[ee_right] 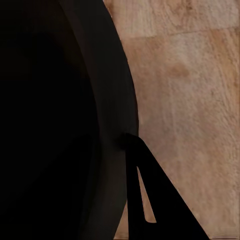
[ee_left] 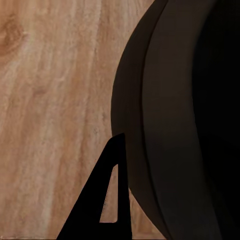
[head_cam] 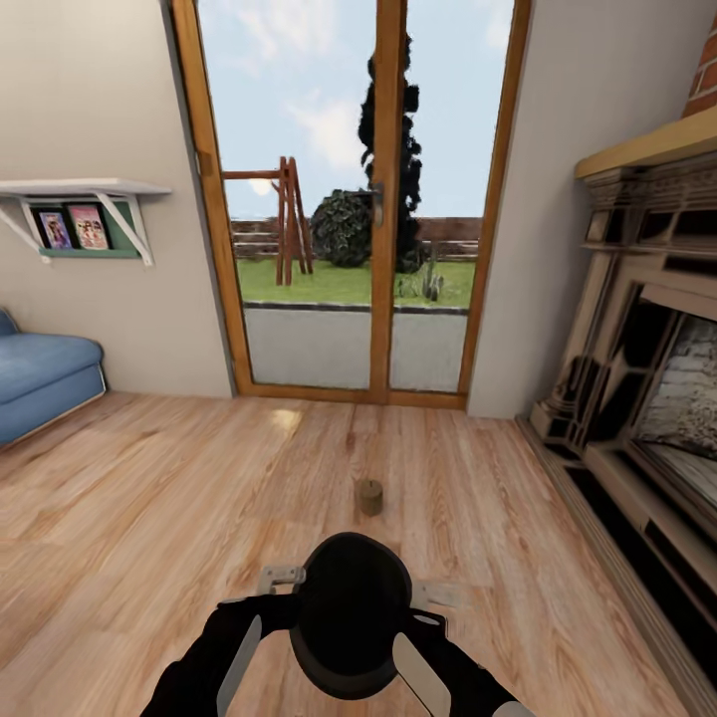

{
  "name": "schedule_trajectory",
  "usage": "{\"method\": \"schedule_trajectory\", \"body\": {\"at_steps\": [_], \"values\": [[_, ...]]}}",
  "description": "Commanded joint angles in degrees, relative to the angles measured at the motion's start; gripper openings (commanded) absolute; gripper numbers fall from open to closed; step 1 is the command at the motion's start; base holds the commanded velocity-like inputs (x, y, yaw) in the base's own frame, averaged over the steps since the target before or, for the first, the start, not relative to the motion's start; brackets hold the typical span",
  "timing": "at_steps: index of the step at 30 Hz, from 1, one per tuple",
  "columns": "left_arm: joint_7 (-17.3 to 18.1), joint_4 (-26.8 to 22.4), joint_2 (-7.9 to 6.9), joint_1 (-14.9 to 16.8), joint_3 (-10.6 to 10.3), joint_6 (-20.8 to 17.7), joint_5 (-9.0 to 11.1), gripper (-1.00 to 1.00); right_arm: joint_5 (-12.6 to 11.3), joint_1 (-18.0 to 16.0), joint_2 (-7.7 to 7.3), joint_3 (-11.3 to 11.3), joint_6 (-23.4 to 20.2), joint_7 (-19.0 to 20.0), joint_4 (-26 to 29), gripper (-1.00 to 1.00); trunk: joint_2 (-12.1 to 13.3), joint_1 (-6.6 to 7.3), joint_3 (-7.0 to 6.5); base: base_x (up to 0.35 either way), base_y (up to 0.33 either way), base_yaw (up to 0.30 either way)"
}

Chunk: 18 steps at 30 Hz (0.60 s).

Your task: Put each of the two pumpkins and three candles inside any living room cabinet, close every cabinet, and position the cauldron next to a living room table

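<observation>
- While both arms carry the black cauldron (head_cam: 351, 612) low before the trunk, a candle (head_cam: 369, 496) stands upright on the wood floor (head_cam: 149, 498) just ahead, between the robot and the glass door (head_cam: 349, 199).
- In each wrist view one dark finger (ee_left: 107, 200) lies against the cauldron's wall; the left gripper seems pressed to it, and the right finger (ee_right: 145, 200) likewise, though I cannot tell how far either is clenched.
- No table shows here; a sofa (head_cam: 40, 373) and fireplace (head_cam: 647, 398) flank the room.
- Judgement: keep even pressure from both sides, hold the pot level, and steer around the candle.
</observation>
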<state>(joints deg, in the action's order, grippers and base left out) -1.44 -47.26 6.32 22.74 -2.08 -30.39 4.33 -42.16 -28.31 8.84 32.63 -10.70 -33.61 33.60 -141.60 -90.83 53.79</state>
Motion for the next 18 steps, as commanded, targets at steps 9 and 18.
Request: {"method": "schedule_trajectory", "body": {"at_steps": [9,18], "values": [[-0.2,-0.1,0.01,0.0,0.0,-0.3,-0.1,-1.00,1.0,-0.1,0.03,0.2,-0.3,-0.4,0.8,-1.00,0.0,0.03,0.05,-0.146,0.000,0.291],[-0.2,-0.1,-0.01,0.0,0.0,-0.3,-0.1,-1.00,1.0,-0.1,0.04,0.2,-0.3,-0.4,0.8,-1.00,0.0,0.03,0.05,-0.158,0.000,0.291]]}}
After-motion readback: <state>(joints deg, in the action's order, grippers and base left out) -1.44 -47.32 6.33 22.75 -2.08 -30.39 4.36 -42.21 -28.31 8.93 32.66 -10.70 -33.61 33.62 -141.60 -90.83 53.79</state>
